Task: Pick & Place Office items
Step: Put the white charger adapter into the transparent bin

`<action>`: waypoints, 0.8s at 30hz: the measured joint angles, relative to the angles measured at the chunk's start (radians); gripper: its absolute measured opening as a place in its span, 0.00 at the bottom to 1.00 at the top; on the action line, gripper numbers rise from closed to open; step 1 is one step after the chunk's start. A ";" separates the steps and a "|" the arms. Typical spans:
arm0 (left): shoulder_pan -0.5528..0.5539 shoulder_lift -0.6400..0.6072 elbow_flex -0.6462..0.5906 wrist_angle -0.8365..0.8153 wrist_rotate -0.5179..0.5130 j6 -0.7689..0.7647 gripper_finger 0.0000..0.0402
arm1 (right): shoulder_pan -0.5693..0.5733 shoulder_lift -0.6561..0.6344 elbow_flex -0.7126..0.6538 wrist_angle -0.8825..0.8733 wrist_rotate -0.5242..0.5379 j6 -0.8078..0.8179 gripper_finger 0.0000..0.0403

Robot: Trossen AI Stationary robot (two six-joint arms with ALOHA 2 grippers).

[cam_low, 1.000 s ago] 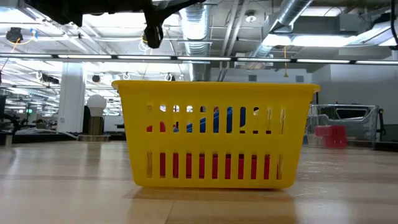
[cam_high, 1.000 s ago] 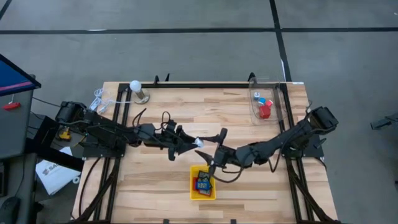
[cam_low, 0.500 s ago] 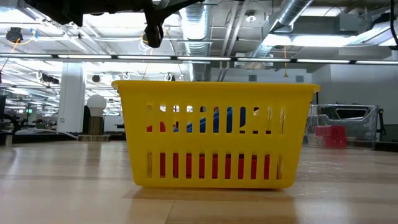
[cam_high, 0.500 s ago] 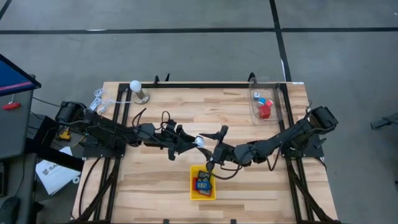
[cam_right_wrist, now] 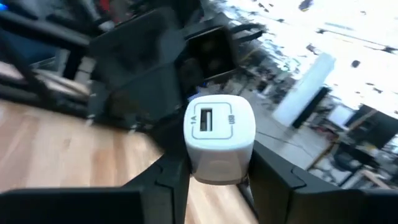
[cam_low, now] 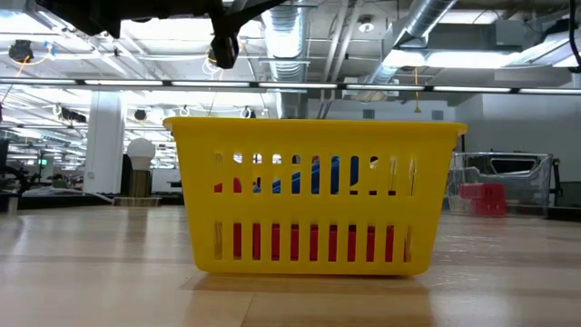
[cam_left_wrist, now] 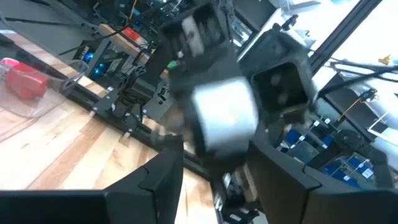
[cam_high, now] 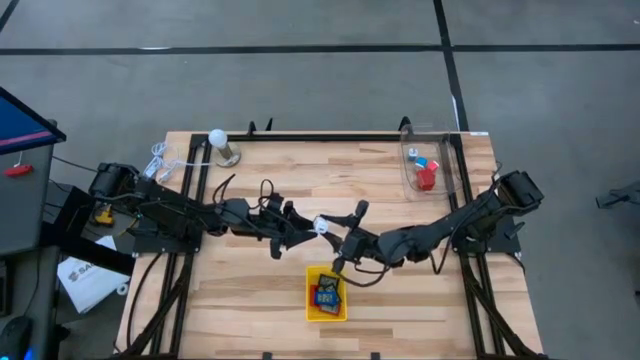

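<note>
A small white charger block (cam_high: 322, 225) with a USB port hangs in the air over the middle of the table, between my two grippers. My left gripper (cam_high: 311, 228) reaches it from the left and is shut on it (cam_left_wrist: 217, 158). My right gripper (cam_high: 334, 236) reaches it from the right and is shut on it too (cam_right_wrist: 219, 163). Just nearer stands the yellow basket (cam_high: 327, 293), its base on the table, with red and blue office items (cam_low: 313, 174) inside. My left gripper pinches the white block (cam_left_wrist: 222, 118) between its two fingers, coming roughly level from the table's left. The block is lifted clear of the table. My right gripper pinches the block's two side faces (cam_right_wrist: 194, 158) between its fingers, coming from the table's right. The face with the USB port (cam_right_wrist: 205, 118) looks back at the wrist.
A clear bin (cam_high: 447, 172) at the back right holds red and blue pieces. A white ball on a metal stand (cam_high: 220, 142) stands at the back left. Bare wood lies left and right of the basket.
My right gripper was already at the white block; it has moved slightly toward the far edge and has shut on the white block. The left gripper has kept its hold and stayed in place.
</note>
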 joint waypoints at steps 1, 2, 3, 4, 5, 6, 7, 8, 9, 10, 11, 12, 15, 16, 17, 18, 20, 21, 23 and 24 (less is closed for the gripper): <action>0.000 0.000 0.000 -0.006 0.000 0.003 0.44 | 0.001 -0.002 0.000 0.014 0.013 -0.012 0.30; 0.000 0.000 0.000 -0.011 0.000 0.013 0.45 | 0.002 -0.005 0.000 0.031 0.028 -0.026 0.30; 0.000 0.000 0.000 -0.017 -0.002 0.019 0.46 | 0.005 -0.008 0.000 0.049 0.045 -0.043 0.30; 0.000 0.000 0.000 -0.029 -0.006 0.023 0.47 | 0.007 -0.013 0.000 0.058 0.065 -0.064 0.30; 0.000 0.000 0.000 -0.046 -0.013 0.029 0.48 | 0.008 -0.019 0.000 0.066 0.080 -0.083 0.30; 0.000 0.000 0.000 -0.065 -0.024 0.040 0.49 | 0.008 -0.025 0.000 0.076 0.092 -0.096 0.31; 0.000 0.000 0.000 -0.085 -0.036 0.042 0.50 | 0.008 -0.035 0.000 0.079 0.105 -0.104 0.31; 0.000 0.000 0.000 -0.108 -0.051 0.043 0.51 | 0.007 -0.045 0.000 0.076 0.126 -0.111 0.31; 0.000 0.000 0.000 -0.132 -0.062 0.044 0.52 | 0.007 -0.055 0.000 0.068 0.151 -0.115 0.31; 0.000 0.000 0.000 -0.158 -0.071 0.044 0.53 | 0.007 -0.065 0.000 0.055 0.181 -0.115 0.31; 0.000 0.000 0.000 -0.185 -0.077 0.044 0.54 | 0.004 -0.076 0.000 0.033 0.220 -0.115 0.31; 0.000 0.000 0.000 -0.212 -0.084 0.044 0.55 | 0.000 -0.089 0.000 0.010 0.266 -0.110 0.30; 0.000 0.000 0.000 -0.305 -0.096 0.051 0.58 | -0.018 -0.141 0.000 -0.102 0.392 -0.030 0.30; 0.000 0.000 0.000 -0.341 -0.103 0.052 0.58 | -0.027 -0.162 0.000 -0.169 0.419 0.024 0.31; 0.000 0.000 0.000 -0.375 -0.109 0.052 0.59 | -0.037 -0.185 0.000 -0.250 0.431 0.094 0.31; 0.000 0.000 0.000 -0.412 -0.118 0.058 0.60 | -0.049 -0.212 0.000 -0.343 0.429 0.179 0.31; -0.002 -0.004 -0.003 -0.476 -0.132 0.071 0.61 | -0.078 -0.271 0.000 -0.552 0.406 0.374 0.31; -0.006 -0.015 -0.010 -0.499 -0.145 0.073 0.61 | -0.095 -0.300 0.000 -0.660 0.384 0.475 0.31; -0.011 -0.041 -0.039 -0.499 -0.174 0.095 0.62 | -0.134 -0.353 0.000 -0.874 0.328 0.673 0.31; -0.013 -0.068 -0.065 -0.497 -0.189 0.109 0.63 | -0.154 -0.376 -0.001 -0.972 0.301 0.756 0.31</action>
